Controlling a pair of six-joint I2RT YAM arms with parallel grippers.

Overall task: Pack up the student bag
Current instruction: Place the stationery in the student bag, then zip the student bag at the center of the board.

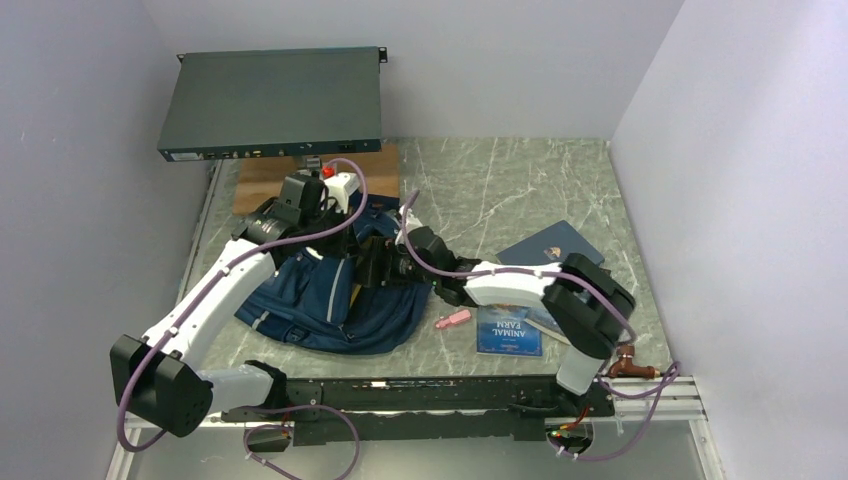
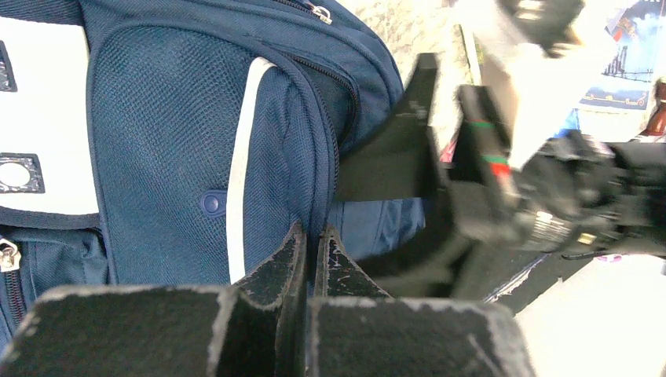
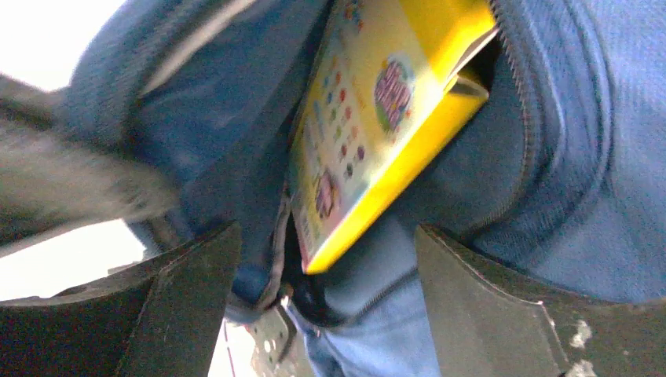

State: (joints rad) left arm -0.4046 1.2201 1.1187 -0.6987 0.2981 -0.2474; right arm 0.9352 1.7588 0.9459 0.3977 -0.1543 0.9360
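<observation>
The student bag (image 1: 320, 300), navy blue with grey stripes, lies at the left-centre of the table. In the left wrist view (image 2: 181, 141) its mesh pocket and white patch fill the left half of the frame. My left gripper (image 1: 345, 238) (image 2: 312, 236) is shut on the fabric rim of the bag's opening and holds it up. My right gripper (image 1: 378, 268) (image 3: 326, 267) is open at the mouth of the bag. A yellow book (image 3: 377, 118) with coloured pictures sticks partly into the opening, its near corner hanging between my right fingers without touching them. The right gripper shows blurred in the left wrist view (image 2: 510, 181).
A dark blue book (image 1: 555, 250) and an "Animal Farm" book (image 1: 510, 330) lie right of the bag, with a pink object (image 1: 453, 320) between them and the bag. A grey rack unit (image 1: 275, 100) stands over a wooden board (image 1: 260, 185) at the back left. Walls close in both sides.
</observation>
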